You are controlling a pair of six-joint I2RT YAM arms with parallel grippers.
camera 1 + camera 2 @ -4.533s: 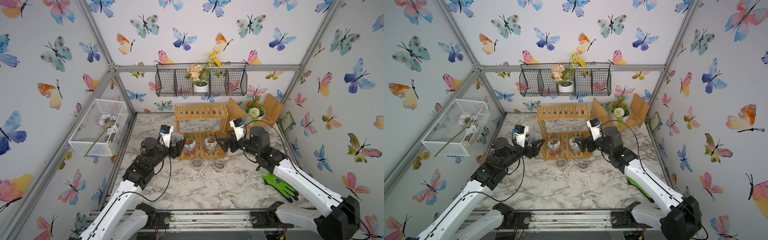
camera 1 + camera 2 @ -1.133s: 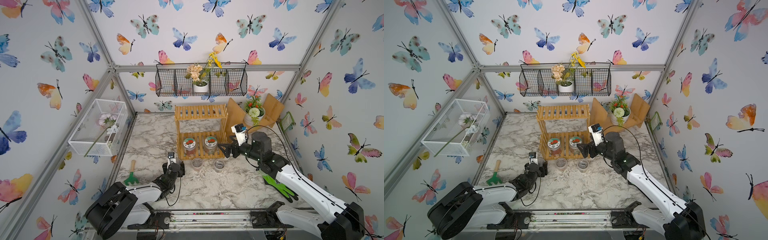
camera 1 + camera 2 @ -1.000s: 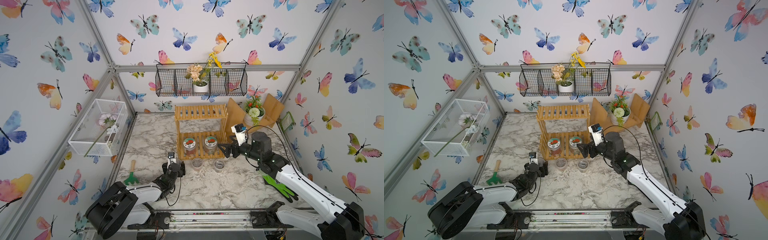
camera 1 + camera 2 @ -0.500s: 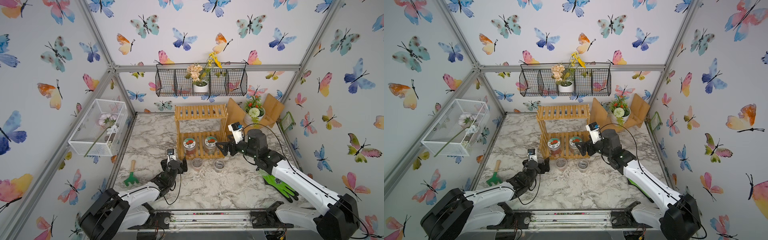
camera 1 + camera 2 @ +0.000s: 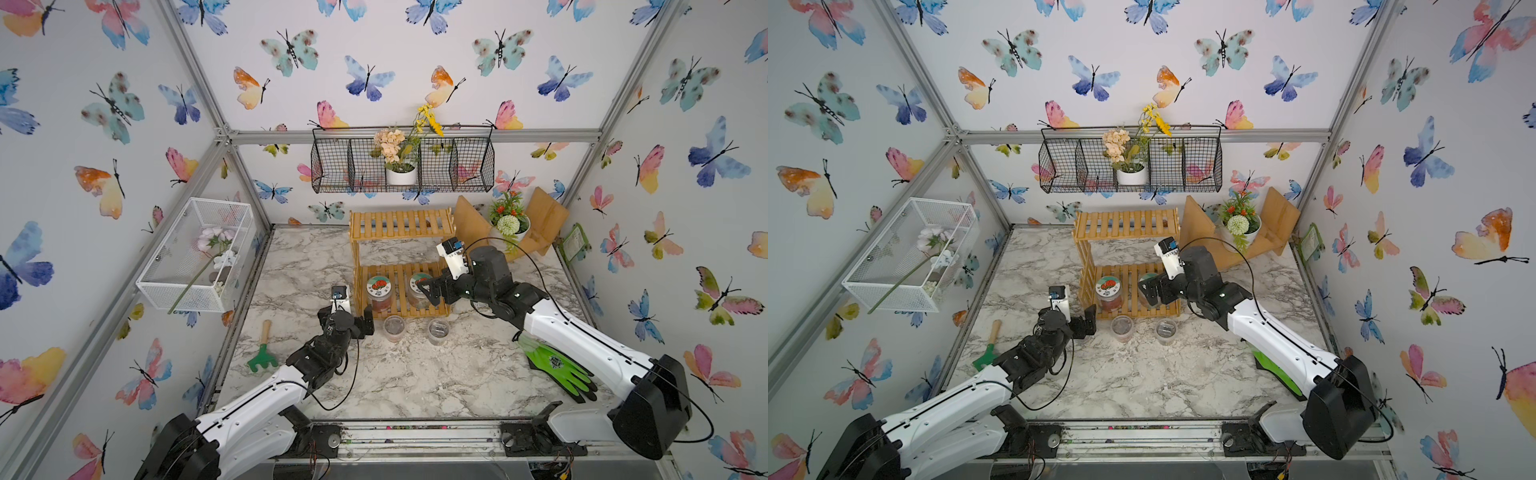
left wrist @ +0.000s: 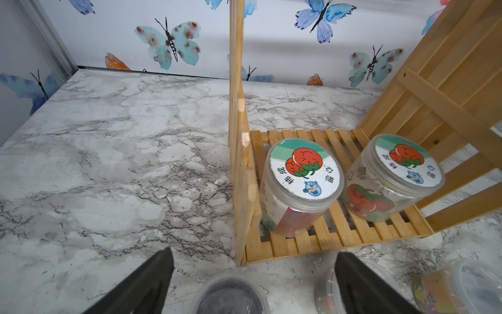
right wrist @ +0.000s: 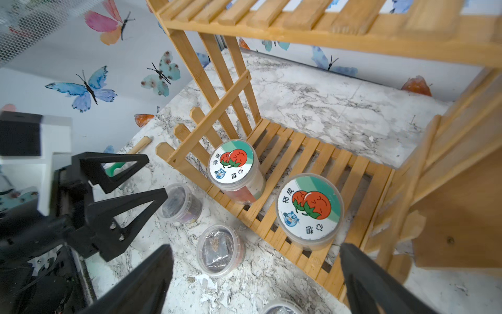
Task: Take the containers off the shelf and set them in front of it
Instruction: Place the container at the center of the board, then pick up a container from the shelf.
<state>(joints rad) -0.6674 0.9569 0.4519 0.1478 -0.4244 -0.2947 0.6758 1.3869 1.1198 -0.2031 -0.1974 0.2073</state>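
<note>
The right gripper [image 5: 429, 291], fingers spread wide and empty, hangs at the right front corner of the shelf [image 5: 401, 224]. A tomato-lidded jar [image 7: 309, 209] stands upright on the lower tier, straight ahead between those fingers. The other jar [image 6: 304, 168] stands toward the shelf's left end, closer to the left gripper [image 5: 352, 326], which is likewise spread and empty. Three small cups [image 7: 220, 251] sit just in front of the shelf. From above, one is hidden under the left gripper.

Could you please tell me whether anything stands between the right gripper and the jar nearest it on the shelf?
Nothing visible does. The right gripper faces the jar on the lower tier of the shelf with open jaws; only bare slats lie between.
</note>
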